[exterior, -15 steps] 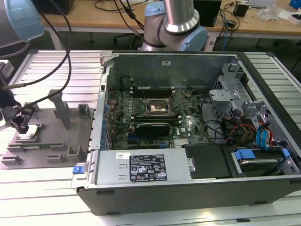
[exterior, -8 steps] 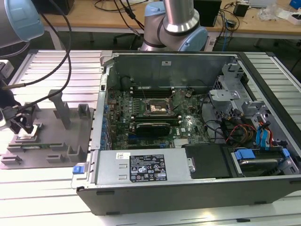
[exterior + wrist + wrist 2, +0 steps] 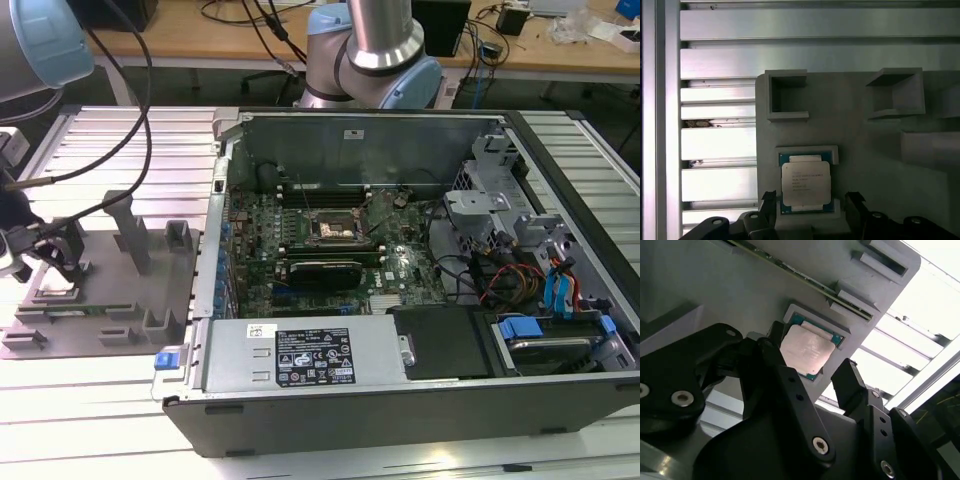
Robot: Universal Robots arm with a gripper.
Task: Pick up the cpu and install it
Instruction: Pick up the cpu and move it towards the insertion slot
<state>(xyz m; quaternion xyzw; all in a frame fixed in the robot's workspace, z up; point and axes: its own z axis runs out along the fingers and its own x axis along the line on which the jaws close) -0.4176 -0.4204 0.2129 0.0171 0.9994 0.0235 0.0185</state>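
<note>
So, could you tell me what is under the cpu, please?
The cpu lies in a raised frame on the grey tray; the frame's floor beneath it is covered by the chip itself.

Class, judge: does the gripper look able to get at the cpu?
Probably yes: the gripper stands open, a finger either side of the cpu, whose top lies bare in the grey tray.

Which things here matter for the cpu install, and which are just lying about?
Job: small silver-topped square cpu in the grey plastic tray; open black gripper straddling it; dark metal-framed socket on the green motherboard.
Lying about: silver labelled power supply; blue plastic tabs; black cables on the wooden bench.
</note>
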